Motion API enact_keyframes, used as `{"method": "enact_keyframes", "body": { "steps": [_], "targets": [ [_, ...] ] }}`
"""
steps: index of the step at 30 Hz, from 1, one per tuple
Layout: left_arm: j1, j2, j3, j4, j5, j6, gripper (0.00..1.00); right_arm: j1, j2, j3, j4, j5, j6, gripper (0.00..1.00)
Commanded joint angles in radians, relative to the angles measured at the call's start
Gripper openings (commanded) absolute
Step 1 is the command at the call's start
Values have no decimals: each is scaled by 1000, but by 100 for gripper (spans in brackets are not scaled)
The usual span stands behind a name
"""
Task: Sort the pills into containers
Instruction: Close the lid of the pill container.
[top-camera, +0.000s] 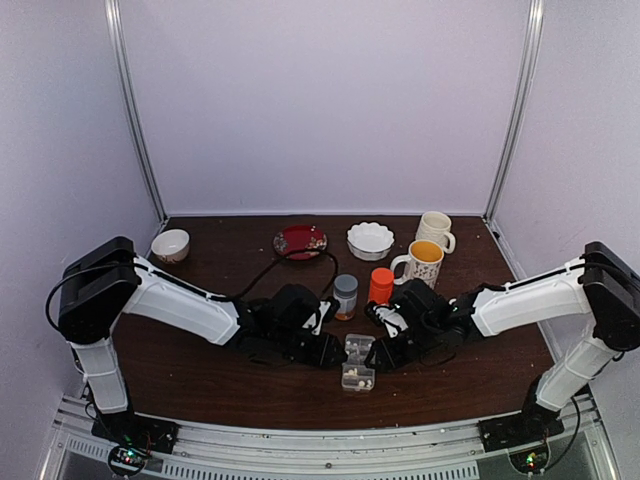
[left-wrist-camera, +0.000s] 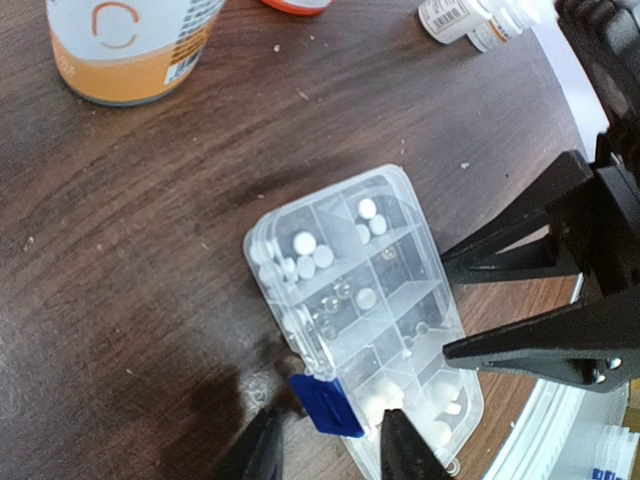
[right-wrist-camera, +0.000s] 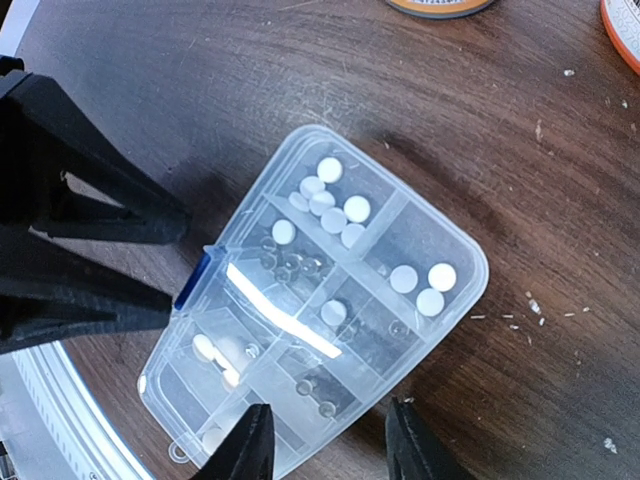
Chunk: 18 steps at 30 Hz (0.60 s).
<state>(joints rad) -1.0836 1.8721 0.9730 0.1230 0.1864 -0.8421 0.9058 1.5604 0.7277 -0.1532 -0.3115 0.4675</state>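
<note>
Several white pills (right-wrist-camera: 330, 170) lay in your clear compartments (right-wrist-camera: 420, 235). Your left end effector (left-wrist-camera: 330, 415) gaped astride the blue latch (left-wrist-camera: 325, 400); your right end effector (right-wrist-camera: 329, 405) gaped too.

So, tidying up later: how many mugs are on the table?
2. Both are back right: a plain mug by the corner, and a yellow-lined mug just in front, beside the orange bottle. None seems hidden.

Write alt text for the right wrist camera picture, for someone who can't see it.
A clear plastic pill box lies on a dark wooden table, small white pills in several compartments. The black fingers of the right gripper stand apart at the bottom over the box's near side, and the left gripper points in from the left toward a blue latch.
</note>
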Motion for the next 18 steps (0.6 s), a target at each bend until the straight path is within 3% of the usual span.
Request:
{"method": "enact_keyframes", "body": {
  "steps": [1,7,11,18],
  "targets": [
    [-2,-28,7,45,-11,16,39,4,-17,-18,-19,45,-6,40],
    [-2,28,96,-104,-37,39,38,4,-21,-17,-13,42,-6,40],
    [-3,42,127,-196,-70,52,32,4,-40,-19,-20,52,-7,41],
    [-7,59,133,-212,-68,57,27,4,-68,-13,-4,70,1,48]
  ]
}}
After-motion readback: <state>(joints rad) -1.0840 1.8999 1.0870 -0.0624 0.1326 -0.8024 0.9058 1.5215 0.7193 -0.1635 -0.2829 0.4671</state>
